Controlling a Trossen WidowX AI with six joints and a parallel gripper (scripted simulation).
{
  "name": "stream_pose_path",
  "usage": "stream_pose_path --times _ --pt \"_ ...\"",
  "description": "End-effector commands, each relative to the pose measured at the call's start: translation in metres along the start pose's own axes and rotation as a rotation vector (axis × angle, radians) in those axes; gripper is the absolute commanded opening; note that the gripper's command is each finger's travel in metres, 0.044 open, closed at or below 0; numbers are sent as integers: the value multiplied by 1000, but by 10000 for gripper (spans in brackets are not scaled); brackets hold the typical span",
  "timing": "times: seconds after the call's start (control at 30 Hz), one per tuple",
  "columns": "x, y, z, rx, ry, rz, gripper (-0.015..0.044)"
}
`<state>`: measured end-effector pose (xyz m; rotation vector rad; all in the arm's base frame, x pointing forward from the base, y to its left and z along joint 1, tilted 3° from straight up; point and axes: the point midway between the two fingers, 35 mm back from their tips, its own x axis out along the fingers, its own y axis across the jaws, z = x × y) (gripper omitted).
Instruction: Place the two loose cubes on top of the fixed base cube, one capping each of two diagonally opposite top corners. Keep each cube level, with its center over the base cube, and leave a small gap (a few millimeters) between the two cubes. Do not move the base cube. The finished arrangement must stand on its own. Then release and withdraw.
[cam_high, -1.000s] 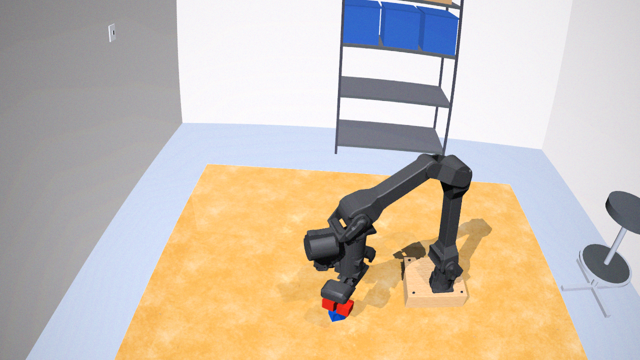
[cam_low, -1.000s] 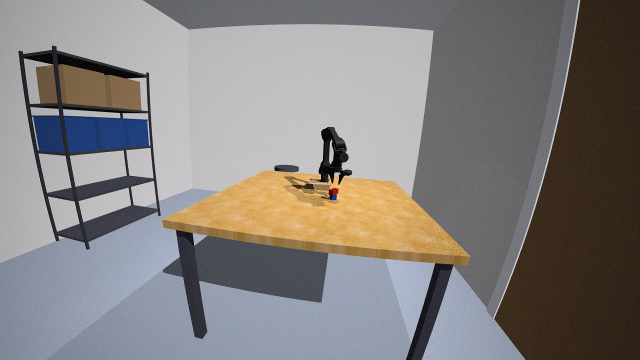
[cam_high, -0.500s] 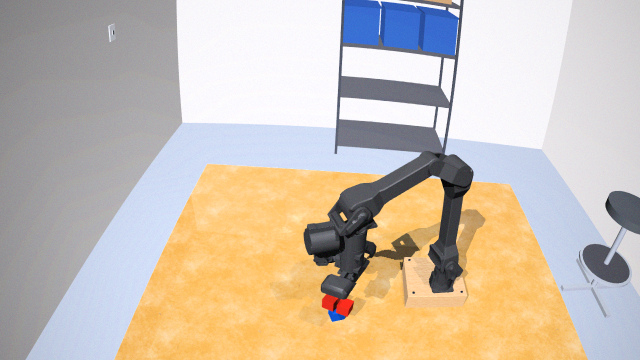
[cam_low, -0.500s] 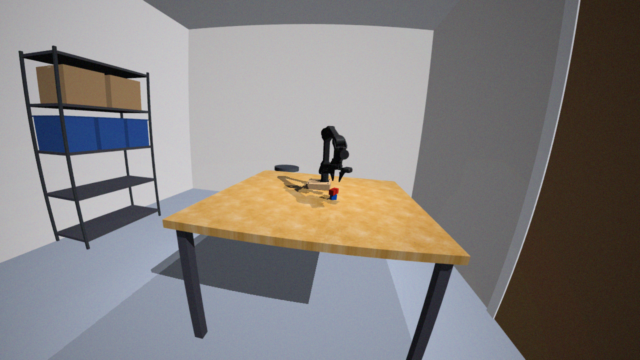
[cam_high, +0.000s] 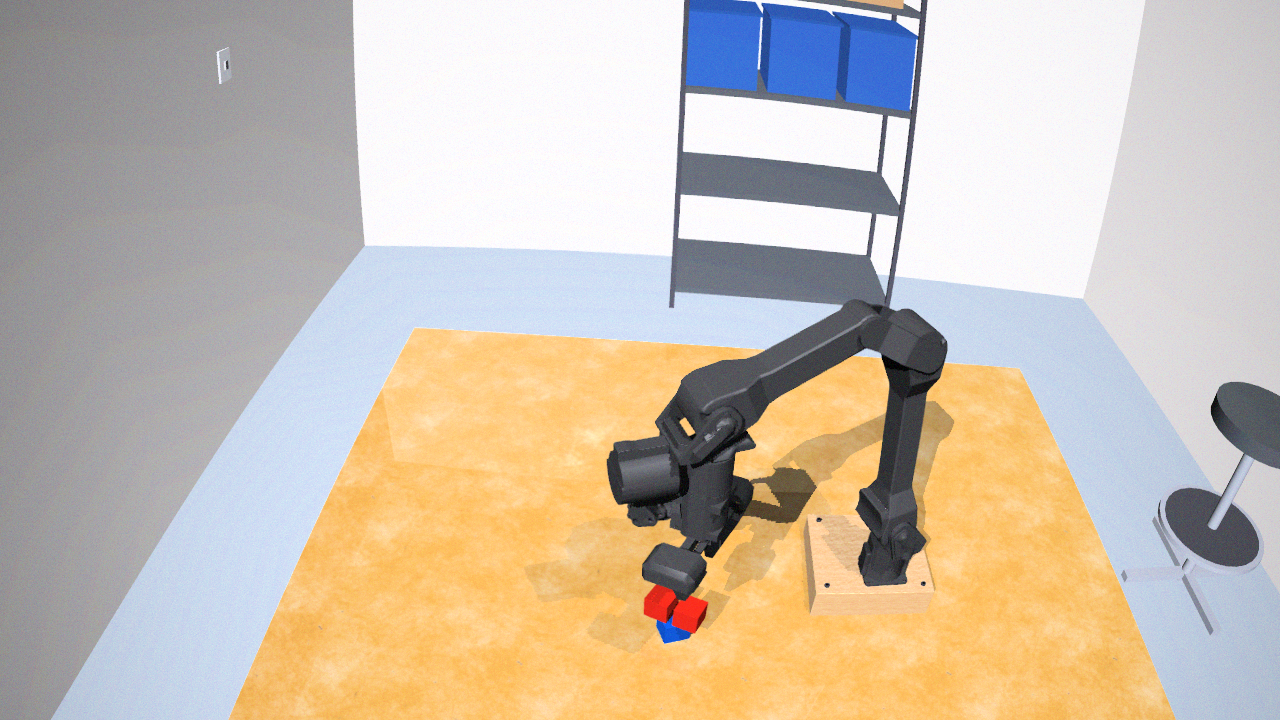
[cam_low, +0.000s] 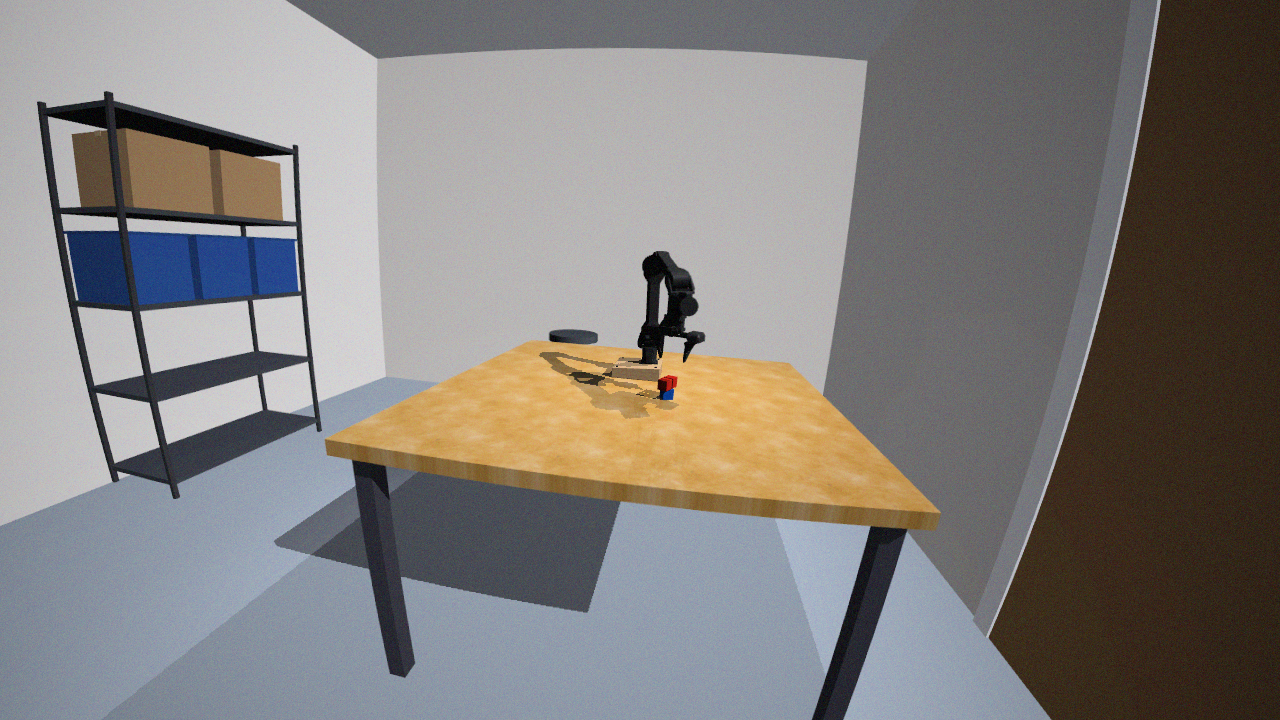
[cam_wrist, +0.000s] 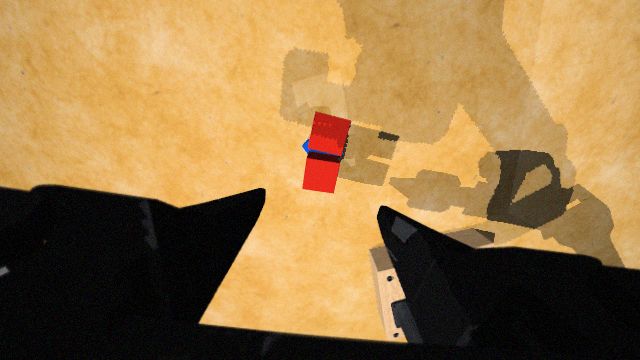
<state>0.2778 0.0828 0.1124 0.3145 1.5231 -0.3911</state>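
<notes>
The blue base cube (cam_high: 672, 632) (cam_low: 667, 394) stands on the table (cam_high: 447, 573) (cam_low: 537, 429), mostly covered from above. One red cube (cam_high: 659, 603) (cam_wrist: 329, 133) and the other red cube (cam_high: 690, 614) (cam_wrist: 322, 175) sit on top of it side by side, looking level. A narrow dark gap shows between them in the wrist view, with a little blue at it; its width cannot be read exactly. My gripper (cam_wrist: 323, 203) is wide open and empty, raised above the cubes and off to the robot-base side. In the top view a finger partly overlaps the cubes.
The wooden mounting block (cam_high: 868, 601) (cam_low: 636, 369) (cam_wrist: 387, 295) carries the arm's base on the table. Arm shadows fall around the cubes. A shelf rack (cam_high: 787, 183) and a stool (cam_high: 1210, 528) stand beyond the table.
</notes>
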Motion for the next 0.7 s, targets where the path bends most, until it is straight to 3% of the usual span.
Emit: stream_pose_path --times 0.0,0.1,0.33,0.67 --pt "-4 0 0 1 -5 4 400" --pt "-1 9 -5 0 0 1 400" --pt "-4 86 -67 0 5 7 400" --pt "-4 88 -69 0 6 7 400"
